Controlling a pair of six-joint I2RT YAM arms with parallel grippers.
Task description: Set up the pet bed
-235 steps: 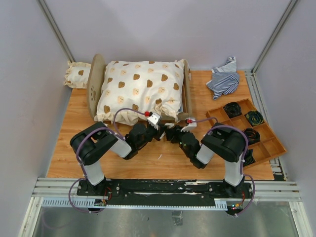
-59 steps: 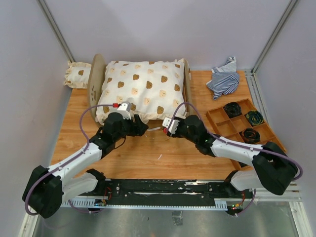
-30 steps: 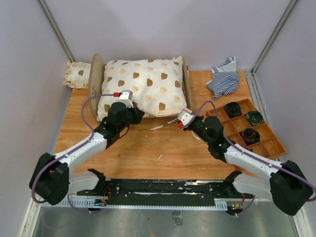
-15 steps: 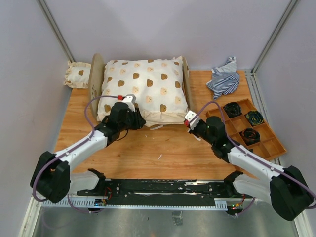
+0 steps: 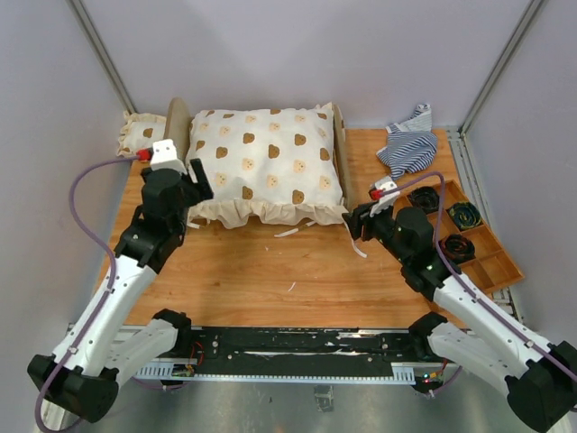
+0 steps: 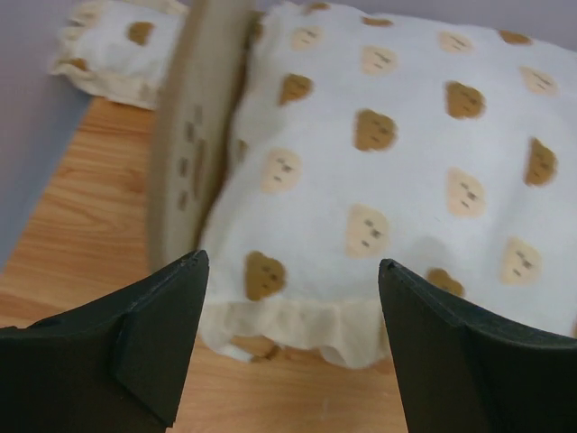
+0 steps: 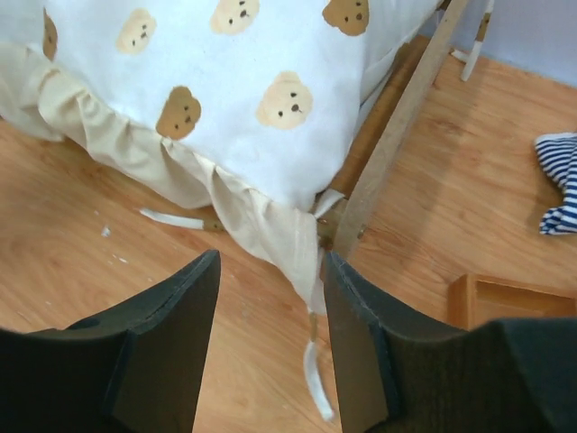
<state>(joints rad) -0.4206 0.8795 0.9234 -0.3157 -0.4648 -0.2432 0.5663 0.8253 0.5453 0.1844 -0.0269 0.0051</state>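
The pet bed stands at the back of the table, its rounded wooden end boards showing at the left (image 5: 174, 135) and right (image 5: 341, 149). A large cream bear-print cushion (image 5: 266, 162) lies on it and hides the base; its frill hangs over the near edge. My left gripper (image 5: 196, 180) is open by the bed's left front corner, and its wrist view shows the end board (image 6: 194, 135) and cushion (image 6: 406, 135) beyond empty fingers. My right gripper (image 5: 354, 225) is open near the right front corner, with the frill and a loose tie (image 7: 315, 379) just ahead of it.
A small bear-print cushion (image 5: 140, 137) lies behind the left end board against the wall. A striped cloth (image 5: 407, 144) is bunched at the back right. A compartmented wooden tray (image 5: 491, 262) with dark coiled items (image 5: 464, 215) sits at the right edge.
Both grippers opened and let go of the white ties in front of the bed. The left arm swung out to the bed's left corner; the right drew back to the right. The cushion settled forward.
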